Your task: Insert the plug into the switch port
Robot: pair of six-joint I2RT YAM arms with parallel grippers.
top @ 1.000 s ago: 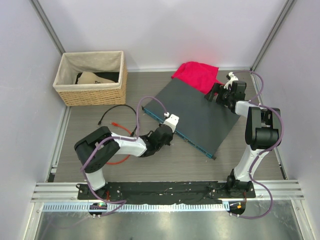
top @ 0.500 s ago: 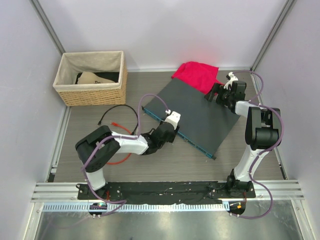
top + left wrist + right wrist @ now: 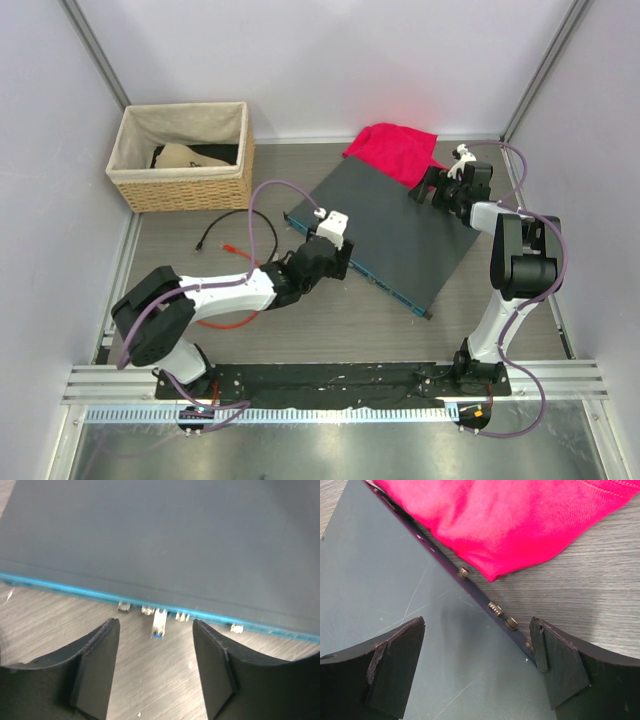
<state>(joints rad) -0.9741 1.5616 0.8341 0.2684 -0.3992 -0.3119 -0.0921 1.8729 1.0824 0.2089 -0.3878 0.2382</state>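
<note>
One plug [image 3: 158, 623] appears seated in a port [image 3: 160, 613] on the teal front edge of the box [image 3: 175, 540]; left gripper [image 3: 155, 626] and right gripper [image 3: 477, 624] both gape empty. Next, likely: withdraw straight.

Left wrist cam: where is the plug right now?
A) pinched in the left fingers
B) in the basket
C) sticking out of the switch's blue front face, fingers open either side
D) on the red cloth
C: the plug juts from the teal front face, between the fingers of the open left gripper, touching neither.
</note>
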